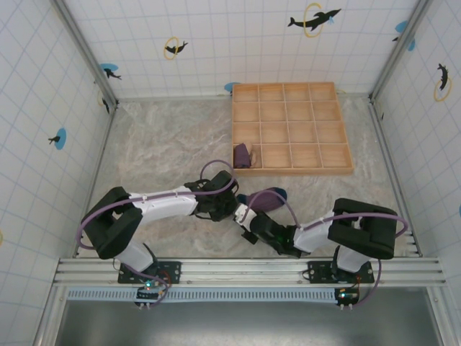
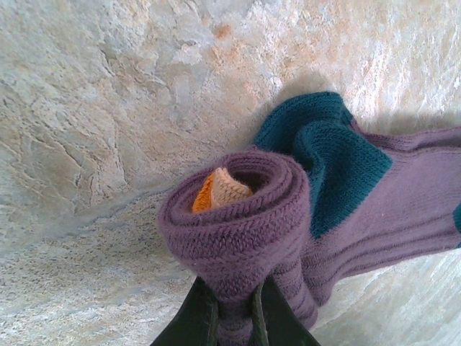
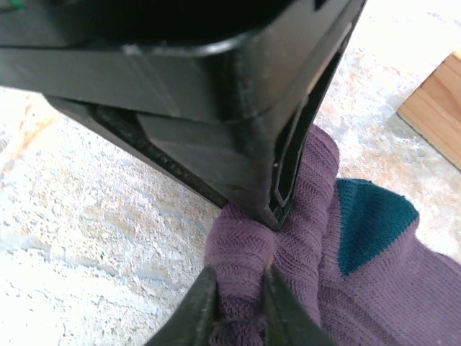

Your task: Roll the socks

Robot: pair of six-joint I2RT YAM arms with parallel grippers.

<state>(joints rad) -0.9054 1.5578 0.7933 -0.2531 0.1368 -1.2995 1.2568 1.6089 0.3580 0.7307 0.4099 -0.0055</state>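
Observation:
A purple sock [image 2: 403, 194] with teal heel patches lies on the marble table, its near end wound into a roll [image 2: 238, 223] with an orange toe [image 2: 216, 189] peeking from the middle. My left gripper [image 2: 234, 299] is shut on the roll from above. My right gripper [image 3: 238, 292] is shut on the same purple roll [image 3: 241, 249], with the left gripper's black body just above it. From the top camera both grippers meet at the sock [image 1: 268, 198] near the table's front middle, left gripper [image 1: 232, 207] and right gripper [image 1: 248, 220] side by side.
A wooden grid tray [image 1: 292, 128] stands at the back right; one rolled purple sock [image 1: 242, 154] sits in its near-left compartment. The tray's corner [image 3: 436, 108] lies close to the sock's far end. Tiled walls enclose the table.

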